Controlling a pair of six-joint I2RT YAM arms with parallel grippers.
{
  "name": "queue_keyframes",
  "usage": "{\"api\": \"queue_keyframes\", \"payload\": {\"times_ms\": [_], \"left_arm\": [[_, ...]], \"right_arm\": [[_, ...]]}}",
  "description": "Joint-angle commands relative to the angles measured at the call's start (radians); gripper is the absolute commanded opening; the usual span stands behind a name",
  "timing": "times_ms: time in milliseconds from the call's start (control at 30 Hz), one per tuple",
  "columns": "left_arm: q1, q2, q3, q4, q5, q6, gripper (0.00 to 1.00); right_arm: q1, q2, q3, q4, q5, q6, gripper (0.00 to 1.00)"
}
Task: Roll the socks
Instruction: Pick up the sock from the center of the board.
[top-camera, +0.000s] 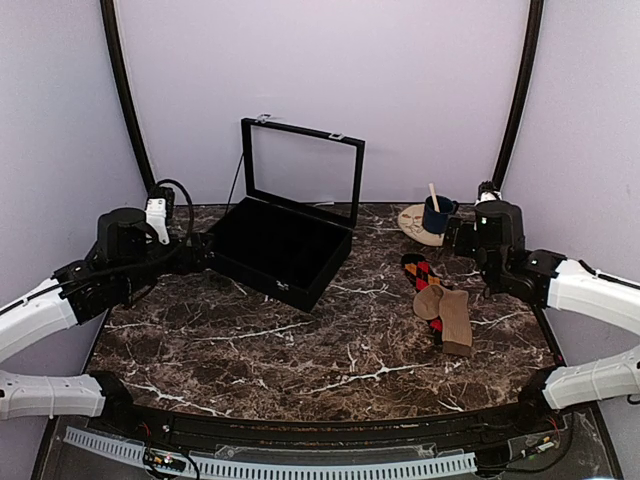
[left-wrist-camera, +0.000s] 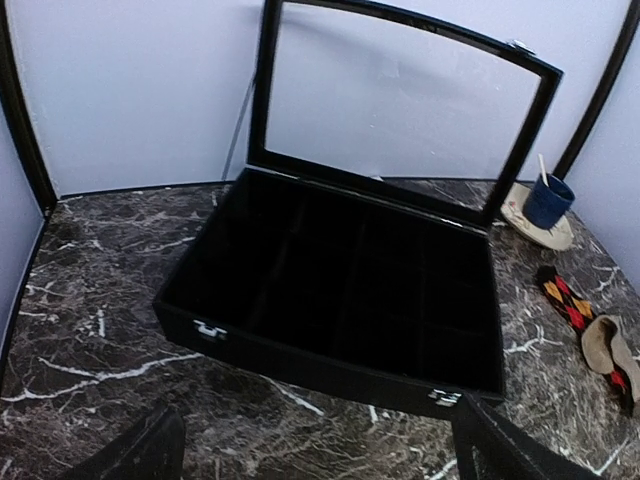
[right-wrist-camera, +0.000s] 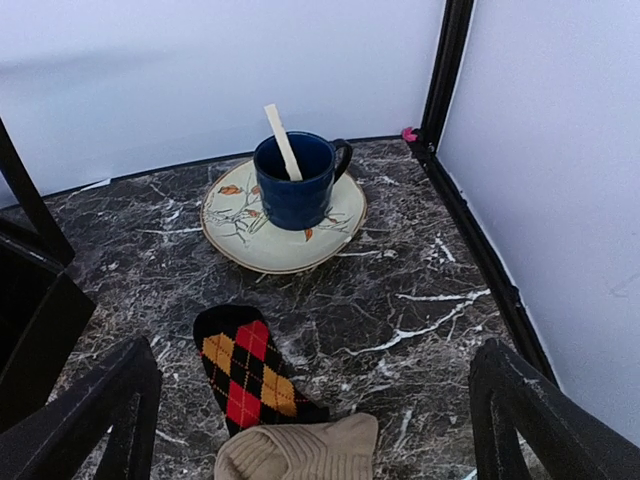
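Note:
The socks (top-camera: 440, 305) lie flat on the marble at the right, one black with red-orange argyle diamonds (right-wrist-camera: 245, 375), a tan-brown part (right-wrist-camera: 300, 450) lying over it. They also show at the right edge of the left wrist view as socks (left-wrist-camera: 590, 325). My right gripper (right-wrist-camera: 315, 420) hangs open just above them, its fingers (right-wrist-camera: 105, 410) wide on either side. My left gripper (left-wrist-camera: 320, 450) is open at the far left, facing the black box (left-wrist-camera: 330, 300), with nothing between its fingers.
The black box (top-camera: 280, 250) stands with its glass lid up, middle left. A blue cup with a stick (top-camera: 437, 213) sits on a patterned saucer (right-wrist-camera: 335, 225) behind the socks. Grey walls with black posts (right-wrist-camera: 445, 70) close in the table.

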Motion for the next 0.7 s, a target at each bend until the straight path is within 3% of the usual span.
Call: {"api": "queue_keyframes", "payload": {"times_ms": [0, 67, 133, 267, 400, 667], "left_arm": [[-0.175, 0.041, 0.048, -0.077, -0.118, -0.017, 0.95], [-0.27, 0.099, 0.077, -0.08, -0.169, -0.004, 0.95], [-0.364, 0.168, 0.128, -0.095, -0.221, 0.011, 0.95], [-0.491, 0.304, 0.225, -0.121, -0.289, 0.025, 0.95], [-0.568, 0.372, 0.297, -0.138, -0.29, 0.012, 0.95], [-0.619, 0.43, 0.339, -0.149, -0.209, -0.044, 0.91]], "right_arm": [[0.013, -0.048, -0.011, 0.051, 0.154, -0.067, 1.0], [-0.013, -0.056, -0.049, 0.13, 0.108, -0.108, 1.0], [-0.051, -0.064, -0.035, 0.107, -0.054, -0.121, 1.0], [-0.058, -0.082, 0.006, -0.002, -0.206, -0.077, 0.88], [-0.052, -0.073, 0.03, -0.209, -0.22, 0.094, 0.79], [-0.022, -0.079, 0.015, -0.527, -0.236, 0.336, 0.74]]}}
